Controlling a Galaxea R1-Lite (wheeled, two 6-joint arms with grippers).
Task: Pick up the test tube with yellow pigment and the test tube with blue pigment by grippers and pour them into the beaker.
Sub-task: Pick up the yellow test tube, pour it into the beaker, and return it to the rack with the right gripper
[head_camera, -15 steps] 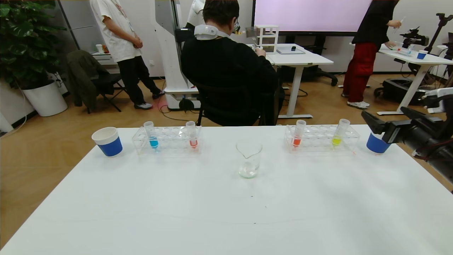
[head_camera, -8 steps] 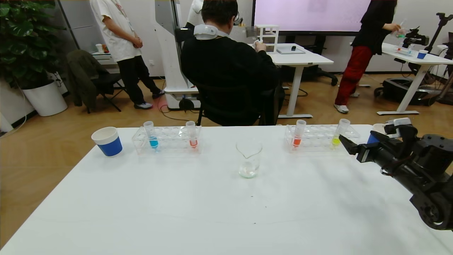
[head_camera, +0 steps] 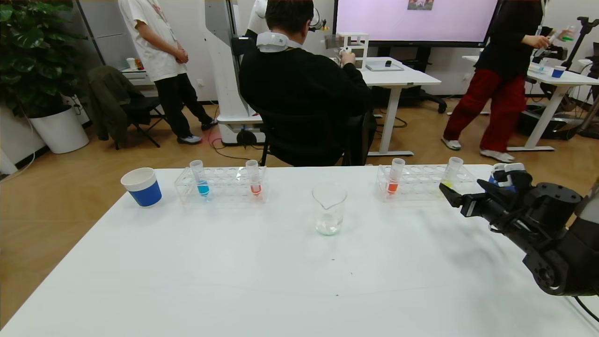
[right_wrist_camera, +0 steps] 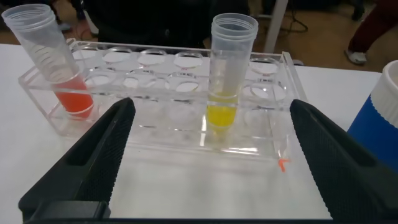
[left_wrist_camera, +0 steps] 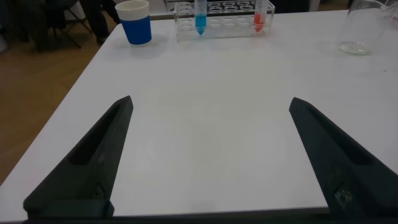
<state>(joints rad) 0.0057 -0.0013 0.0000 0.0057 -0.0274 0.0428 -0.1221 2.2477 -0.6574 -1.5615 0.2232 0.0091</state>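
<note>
Between spread jaws, yellow tube [right_wrist_camera: 227, 68]

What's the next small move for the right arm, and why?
Probably ease the right end effector forward until its open fingers straddle the yellow tube. The tube stands upright in its rack, centred ahead of the gap, not yet between the fingers.

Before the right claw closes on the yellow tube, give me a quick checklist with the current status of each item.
1. Right claw open wide: ok.
2. Small clear tube with yellow liquid in its tip centred between the fingers, seen from the right wrist: ok.
3. Yellow tube upright in its clear plastic rack: ok.
4. Fingers either side of the tube: not ok, short of the rack.
5. Clear glass beaker upright, mid-table: ok.
6. Left claw open over bare table, away from the tube with blue liquid: ok.
</note>
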